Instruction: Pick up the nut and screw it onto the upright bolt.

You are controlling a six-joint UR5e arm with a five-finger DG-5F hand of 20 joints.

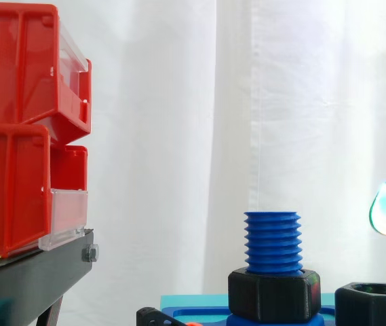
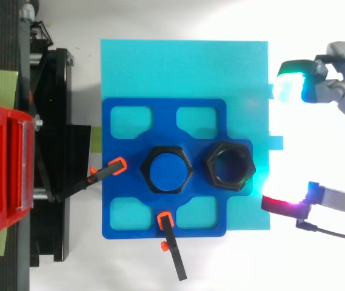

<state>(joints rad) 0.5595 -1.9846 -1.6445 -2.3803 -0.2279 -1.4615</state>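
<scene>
Nearest, at the top view's lower centre, an orange-tipped clamp lies on the blue fixture plate. Mid-frame, the blue threaded bolt stands upright with a seated black nut around its base. The loose hex nut rests just right of it. At the right edge the hand spreads its fingers wide and holds nothing. The white curtain hangs behind.

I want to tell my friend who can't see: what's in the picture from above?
A loose black nut lies on a blue plate beside the upright blue bolt, which has a second black nut round it. The robot hand is at the right, fingers open, touching neither nut.
</scene>
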